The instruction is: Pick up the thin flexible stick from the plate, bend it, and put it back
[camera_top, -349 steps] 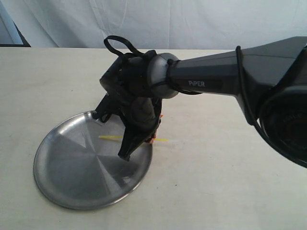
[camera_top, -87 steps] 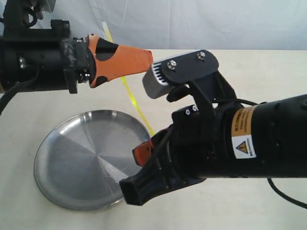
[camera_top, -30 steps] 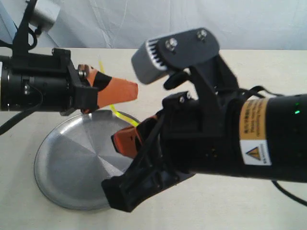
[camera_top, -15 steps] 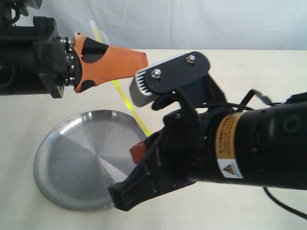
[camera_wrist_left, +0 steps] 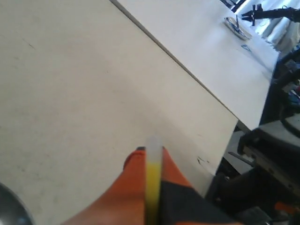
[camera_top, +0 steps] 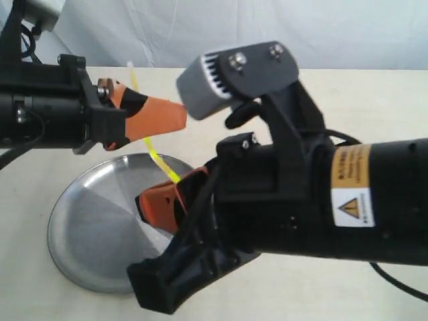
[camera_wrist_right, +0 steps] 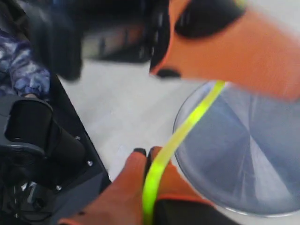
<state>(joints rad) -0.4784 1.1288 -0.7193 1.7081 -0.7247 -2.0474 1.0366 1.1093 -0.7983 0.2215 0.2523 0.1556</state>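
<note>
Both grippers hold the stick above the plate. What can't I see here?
Exterior view: right arm covers the plate's right side and the stick's lower end.
Left wrist view: stick blurred, cut off by the frame edge.
Right wrist view: left gripper blurred, hiding the stick's upper end.

A yellow-orange rectangular warning sticker (camera_top: pixel 351 186) is showing on the black cylindrical right robot arm (camera_top: pixel 401 200) in the exterior view. It is carrying a black triangular caution symbol; the fine print above it is too small to read.
</note>
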